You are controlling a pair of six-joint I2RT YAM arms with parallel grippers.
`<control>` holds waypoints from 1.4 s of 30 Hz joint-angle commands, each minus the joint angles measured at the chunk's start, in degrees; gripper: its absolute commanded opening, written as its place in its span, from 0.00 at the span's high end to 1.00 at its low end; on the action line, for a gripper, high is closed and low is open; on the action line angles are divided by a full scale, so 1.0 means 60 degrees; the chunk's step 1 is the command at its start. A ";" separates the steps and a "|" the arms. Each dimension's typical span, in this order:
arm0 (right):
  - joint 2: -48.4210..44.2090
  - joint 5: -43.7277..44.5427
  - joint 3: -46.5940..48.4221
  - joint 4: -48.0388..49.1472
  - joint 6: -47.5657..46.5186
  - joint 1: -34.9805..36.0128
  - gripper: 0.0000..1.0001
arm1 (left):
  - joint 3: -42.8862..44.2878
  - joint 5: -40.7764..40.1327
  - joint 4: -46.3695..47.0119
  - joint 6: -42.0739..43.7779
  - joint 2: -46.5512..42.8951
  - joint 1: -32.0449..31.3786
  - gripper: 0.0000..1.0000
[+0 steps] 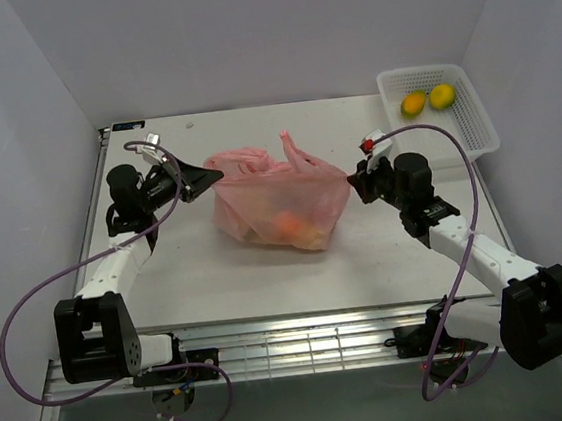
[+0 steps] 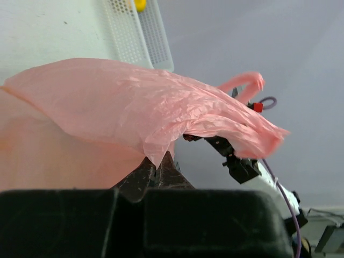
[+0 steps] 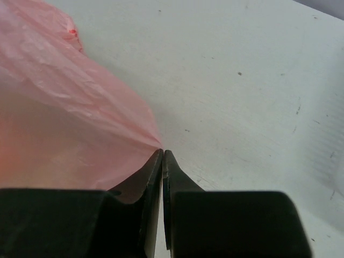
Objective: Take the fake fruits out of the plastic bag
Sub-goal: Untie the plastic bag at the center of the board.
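Looking down from above, I see the plastic bag (image 1: 277,196) held up over the middle of the bench (image 1: 268,282), pink and crumpled, with orange and yellowish fake fruits (image 1: 293,229) showing dimly through its lower front. The left pincer (image 1: 215,175) is at the bag's left edge and the right pincer (image 1: 350,179) at its right edge, so the bag is stretched between the two. A handle loop of the bag (image 1: 289,147) sticks up at the back. At the far right corner stands a white mesh basket (image 1: 473,125) with two yellow fruits (image 1: 413,104) lying side by side in it, well apart from the bag. From the left wrist, the left pincer (image 2: 159,161) is pinched fully together on a fold of the pink film, and the bag (image 2: 118,102) spreads up and away from the tips like a tent; beyond it the other arm (image 2: 239,164) shows under the far edge of the plastic, and a corner of the basket (image 2: 134,37) with a bit of yellow fruit (image 2: 140,4) is at the top. From the right wrist, the right pincer (image 3: 162,156) is likewise squeezed together, its tips nipping the pointed corner of the bag (image 3: 64,107), which fans out to the left over the pale, lightly speckled bench (image 3: 242,80).
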 commanded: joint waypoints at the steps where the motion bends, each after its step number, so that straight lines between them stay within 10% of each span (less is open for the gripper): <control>1: -0.0166 0.0813 -0.0245 0.0025 0.0203 -0.0394 0.92 | -0.0024 -0.0956 0.0048 -0.0238 -0.0705 0.0496 1.00; 12: -0.0255 -0.2333 0.0324 0.0056 -0.0627 -0.0190 0.90 | 0.0604 -0.0985 -0.2104 0.2013 -0.0822 0.0233 1.00; 15: 0.0023 -0.2278 0.1159 -0.0369 -0.0646 0.0571 0.55 | 0.1103 -0.2230 -0.3674 0.2997 -0.0865 -0.0484 1.00; 17: 0.0272 -0.1929 0.1641 -0.0342 -0.0865 0.1358 0.05 | 0.1076 -0.2378 -0.3749 0.3044 -0.0997 -0.0559 1.00; 33: 0.3627 0.1074 0.4925 -0.0269 -0.2451 0.4118 0.05 | 0.0988 -0.2759 -0.4423 0.3308 -0.1319 -0.0720 1.00; 34: 0.3729 0.1309 0.5027 -0.0196 -0.2375 0.4118 0.10 | 0.0987 -0.2890 -0.4481 0.3323 -0.1363 -0.0734 1.00; 36: 0.3730 0.2493 0.5014 0.0110 -0.1851 0.4118 0.89 | 0.1002 -0.3095 -0.4744 0.3424 -0.1437 -0.0720 1.00; 40: 0.2796 0.3317 0.4151 0.0552 -0.1702 0.4118 0.92 | 0.1191 -0.3885 -0.5519 0.3717 -0.1525 -0.0734 0.98; 42: 0.2428 0.3508 0.3711 0.0290 -0.1541 0.4118 0.92 | 0.1426 -0.4777 -0.6456 0.4097 -0.1496 -0.0851 0.70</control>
